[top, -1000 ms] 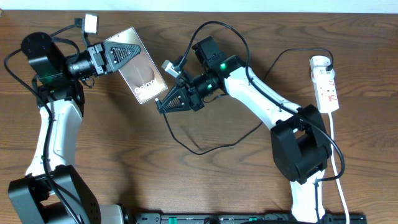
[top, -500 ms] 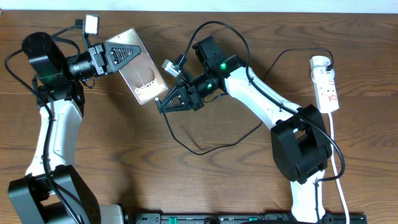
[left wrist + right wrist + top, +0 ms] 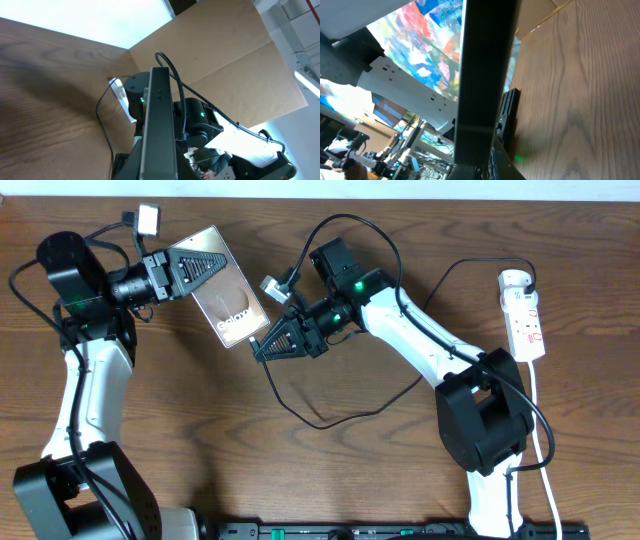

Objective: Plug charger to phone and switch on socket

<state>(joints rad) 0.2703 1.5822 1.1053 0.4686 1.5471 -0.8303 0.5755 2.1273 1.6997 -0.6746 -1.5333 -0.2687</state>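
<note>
Wood counter [image 3: 200,430]: one, brown with a clear grain; all the things are on it or above it.
Phone [image 3: 232,300]: one; a flat slab with white lettering on its face, held up off the counter and turned at a slant. It is the landmark for the places below.
Left gripper [image 3: 200,267]: one; at the upper left end of the phone, with its jaws closed on that end and holding the phone.
Right gripper [image 3: 268,343]: one; just beside the lower right end of the phone, with its jaws closed narrow on the charger.
Charger [image 3: 320,425]: one thin black cable; it starts at the right jaws beside the phone, makes a loop on the counter below and to the right of the phone, then runs far to the right toward the socket. The plug tip is too small to tell if it touches the phone.
Socket [image 3: 524,315]: one white strip with red markings; it lies on the counter far to the right of the phone, well apart from it. The position of its switches cannot be read.
White cord [image 3: 540,430]: one, thicker than the charger; it runs from the socket toward the near edge of the counter, far right of the phone.
Arms: two; the left arm [image 3: 85,390] stands to the left of the phone, the right arm [image 3: 420,340] to its right.
</note>
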